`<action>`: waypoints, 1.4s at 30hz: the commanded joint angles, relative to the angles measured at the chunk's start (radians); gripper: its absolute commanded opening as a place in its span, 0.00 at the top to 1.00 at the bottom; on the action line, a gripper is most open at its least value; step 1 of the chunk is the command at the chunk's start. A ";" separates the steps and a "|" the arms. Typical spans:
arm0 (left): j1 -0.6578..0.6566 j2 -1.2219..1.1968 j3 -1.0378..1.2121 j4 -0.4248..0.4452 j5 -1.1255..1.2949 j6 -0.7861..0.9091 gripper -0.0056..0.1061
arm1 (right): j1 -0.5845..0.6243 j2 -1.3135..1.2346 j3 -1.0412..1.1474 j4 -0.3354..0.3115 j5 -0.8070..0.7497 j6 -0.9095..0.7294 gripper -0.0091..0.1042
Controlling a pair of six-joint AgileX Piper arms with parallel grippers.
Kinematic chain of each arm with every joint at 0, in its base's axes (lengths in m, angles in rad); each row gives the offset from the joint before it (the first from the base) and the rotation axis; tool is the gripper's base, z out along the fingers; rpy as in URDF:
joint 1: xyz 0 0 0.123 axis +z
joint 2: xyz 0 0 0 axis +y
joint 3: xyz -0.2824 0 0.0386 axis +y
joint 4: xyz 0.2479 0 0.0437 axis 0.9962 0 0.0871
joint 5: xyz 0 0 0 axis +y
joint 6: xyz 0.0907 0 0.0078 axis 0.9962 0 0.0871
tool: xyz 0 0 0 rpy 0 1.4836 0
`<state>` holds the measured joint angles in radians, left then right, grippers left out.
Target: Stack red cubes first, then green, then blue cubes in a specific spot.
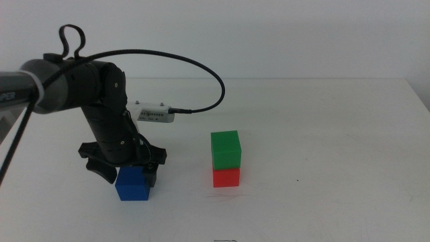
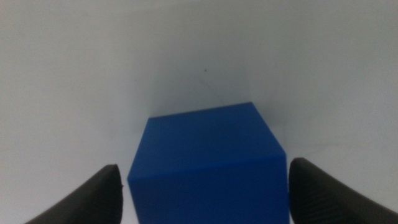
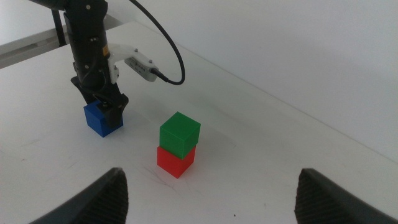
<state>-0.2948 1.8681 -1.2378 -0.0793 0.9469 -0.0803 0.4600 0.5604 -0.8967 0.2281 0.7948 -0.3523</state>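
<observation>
The blue cube (image 1: 133,184) sits on the white table at the front left. My left gripper (image 1: 130,176) is lowered over it, one jaw on each side, open, with a thin gap showing at one jaw in the left wrist view (image 2: 203,193). The blue cube (image 2: 208,162) fills that view between the jaws. The green cube (image 1: 226,148) rests squarely on the red cube (image 1: 227,177) near the table's middle; the spot under them is hidden. My right gripper (image 3: 211,193) is open and empty, held high and back, out of the middle view. It looks down on the green cube (image 3: 180,132), the red cube (image 3: 175,160) and the blue cube (image 3: 102,118).
A white camera module (image 1: 156,113) with a black cable (image 1: 208,74) sticks out from the left arm above the table. The white table's far edge (image 1: 302,79) runs across the back.
</observation>
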 commanded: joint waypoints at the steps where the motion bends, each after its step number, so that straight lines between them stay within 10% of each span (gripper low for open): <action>1: -0.005 -0.036 -0.032 -0.014 -0.013 0.000 0.19 | -0.006 0.005 -0.023 0.001 -0.076 -0.010 0.23; 7: -0.005 -0.031 -0.032 -0.013 -0.020 0.000 0.40 | -0.006 0.005 -0.023 0.001 -0.076 -0.010 0.23; 15: -0.027 -0.141 -0.082 -0.014 0.090 -0.060 0.95 | -0.006 0.005 -0.023 0.001 -0.076 -0.010 0.23; 29: -0.366 -0.091 -0.508 0.174 0.372 -0.555 0.92 | -0.006 0.005 -0.023 0.001 -0.076 -0.010 0.23; 42: -0.410 0.045 -0.666 0.168 0.372 -0.614 0.92 | -0.006 0.005 -0.023 0.001 -0.076 -0.010 0.23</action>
<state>-0.7067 1.9623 -1.8676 0.0839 1.2399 -0.6804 0.4600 0.5604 -0.8967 0.2281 0.7948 -0.3523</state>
